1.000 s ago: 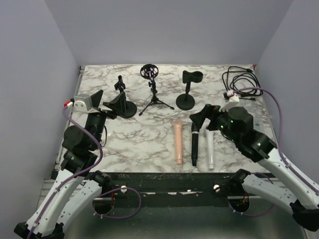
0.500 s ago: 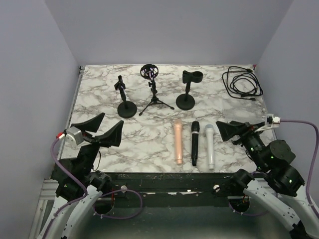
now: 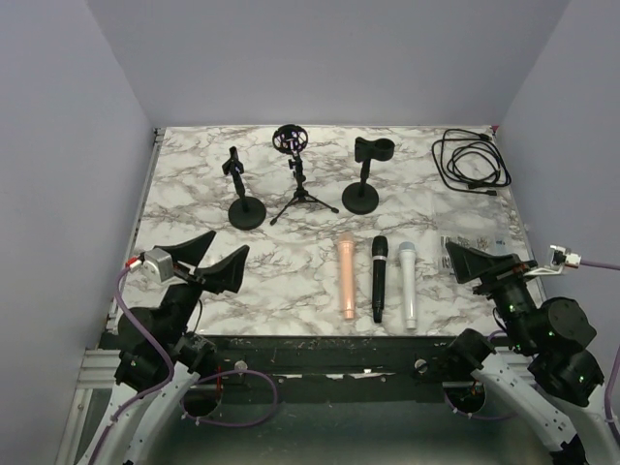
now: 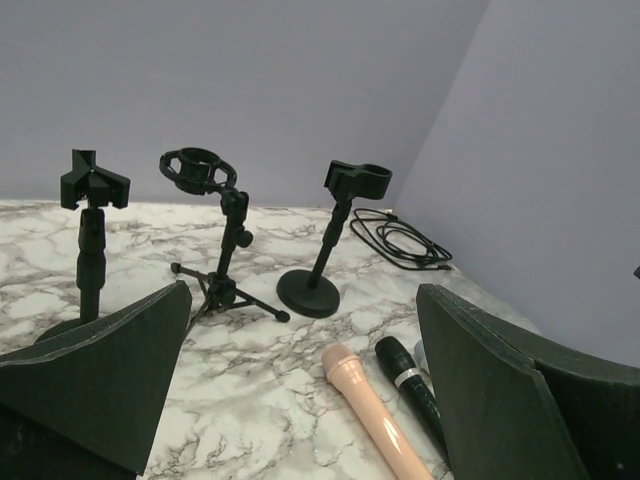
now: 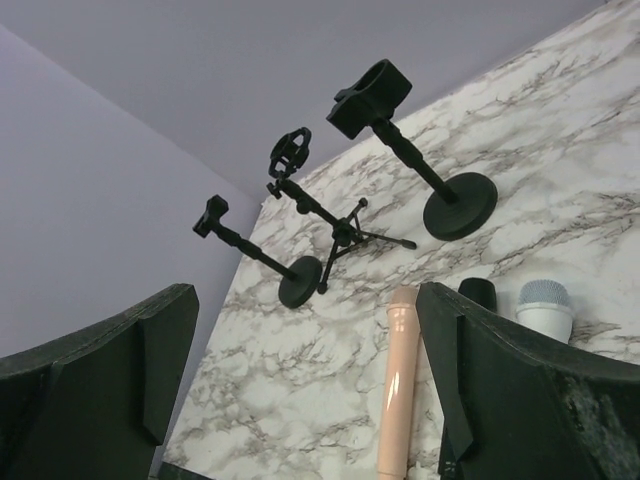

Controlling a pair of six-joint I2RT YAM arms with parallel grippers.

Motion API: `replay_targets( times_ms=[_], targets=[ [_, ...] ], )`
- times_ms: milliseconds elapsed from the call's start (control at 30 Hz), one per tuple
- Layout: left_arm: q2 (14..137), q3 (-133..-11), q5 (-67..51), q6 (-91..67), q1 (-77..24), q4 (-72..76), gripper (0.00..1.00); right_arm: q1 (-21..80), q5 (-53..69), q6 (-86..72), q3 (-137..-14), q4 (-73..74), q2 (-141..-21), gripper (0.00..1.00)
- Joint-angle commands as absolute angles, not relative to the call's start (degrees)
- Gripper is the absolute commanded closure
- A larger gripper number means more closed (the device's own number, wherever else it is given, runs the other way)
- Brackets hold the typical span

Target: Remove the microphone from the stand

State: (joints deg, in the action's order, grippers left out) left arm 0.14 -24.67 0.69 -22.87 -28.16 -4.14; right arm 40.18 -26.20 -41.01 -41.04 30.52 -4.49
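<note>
Three black stands stand empty at the back: a round-base stand (image 3: 245, 208), a tripod with a ring mount (image 3: 295, 184) and a clip stand (image 3: 362, 189). Three microphones lie side by side on the marble near the front: peach (image 3: 346, 276), black (image 3: 379, 276), white (image 3: 408, 284). My left gripper (image 3: 206, 260) is open and empty at the front left. My right gripper (image 3: 481, 263) is open and empty at the front right. The left wrist view shows the peach microphone (image 4: 375, 415) between my open fingers. The right wrist view shows it too (image 5: 400, 390).
A coiled black cable (image 3: 470, 163) lies at the back right corner. The table's near edge has a black rail (image 3: 320, 344). Grey walls close in the back and both sides.
Both arms have drawn back toward the near edge. The left gripper has left the round-base stand. The right gripper has moved away from the microphones to the front right.
</note>
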Motion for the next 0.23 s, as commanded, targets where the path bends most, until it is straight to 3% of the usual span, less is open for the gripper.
replay_targets(
  times_ms=[0,200],
  targets=[
    [-17.41,-25.44,-0.45,-23.66,-28.29,-6.74,0.01,40.43,-29.36,-44.89,-41.91,34.89,-3.87,0.00],
    [-17.91,-25.43,-0.51,-23.48,-28.30,-6.99,0.01,40.43,-31.39,-44.63,-40.86,34.84,-1.70,0.00]
  ],
)
